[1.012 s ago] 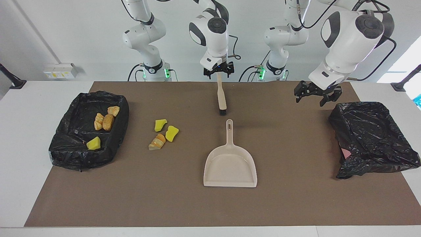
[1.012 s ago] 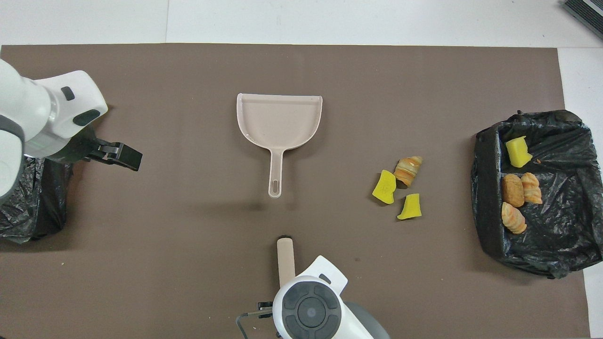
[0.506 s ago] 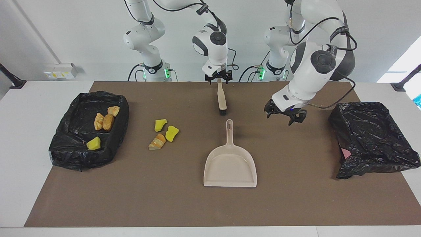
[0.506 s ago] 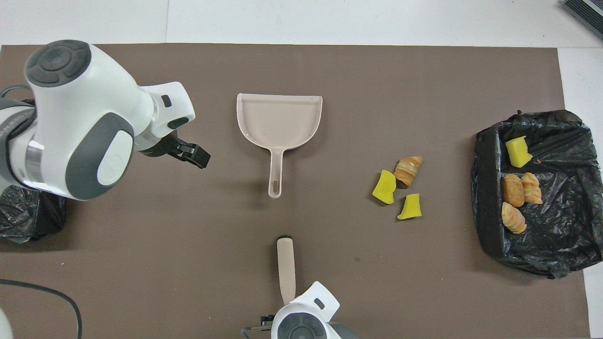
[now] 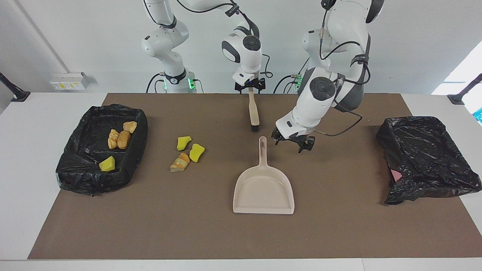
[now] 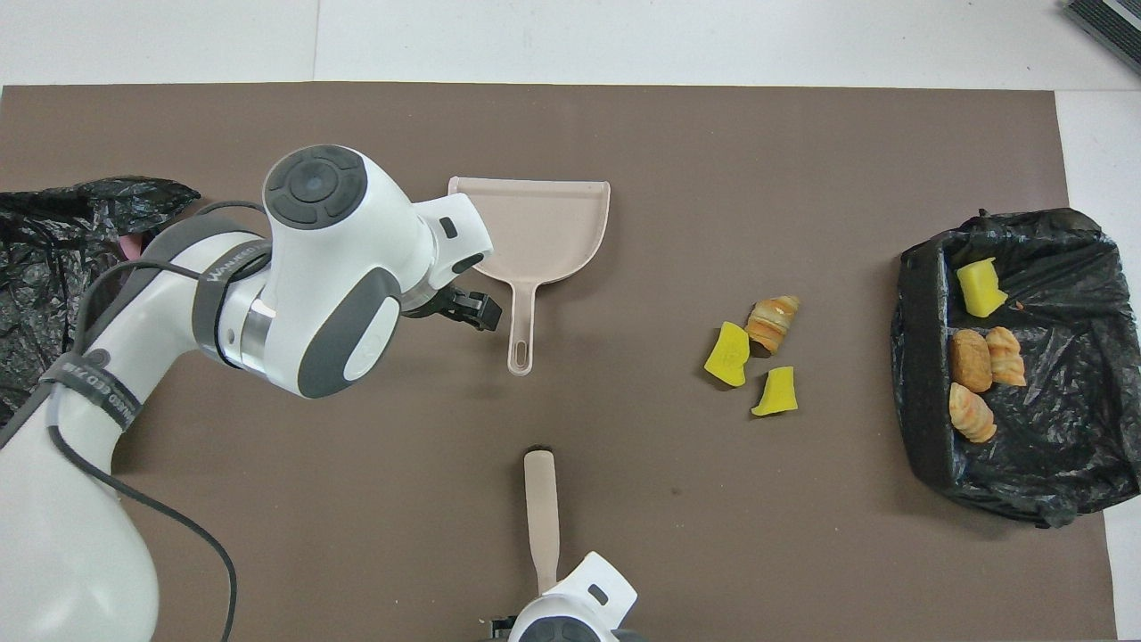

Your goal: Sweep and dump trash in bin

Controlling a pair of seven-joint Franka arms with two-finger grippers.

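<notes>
L gripper (image 5: pixel 292 142) open, well above table, short of dustpan (image 5: pixel 263 190) handle; too high to nudge it. R gripper (image 5: pixel 249 87) open over brush (image 5: pixel 254 113). Three trash bits (image 5: pixel 186 152) near pan, four in bin (image 5: pixel 101 148).

We see a white worktop (image 5: pixel 22 124) covered by a brown mat (image 5: pixel 150 226). On the mat lies a beige dustpan (image 5: pixel 263 190), its handle pointing toward the robots. A brush (image 5: pixel 254 114) lies nearer to the robots than the dustpan. Three trash pieces (image 5: pixel 186 152) lie beside the dustpan toward the right arm's end, with a black-lined bin (image 5: pixel 75 177) past them. Another black bag (image 5: pixel 425 158) sits toward the left arm's end.
</notes>
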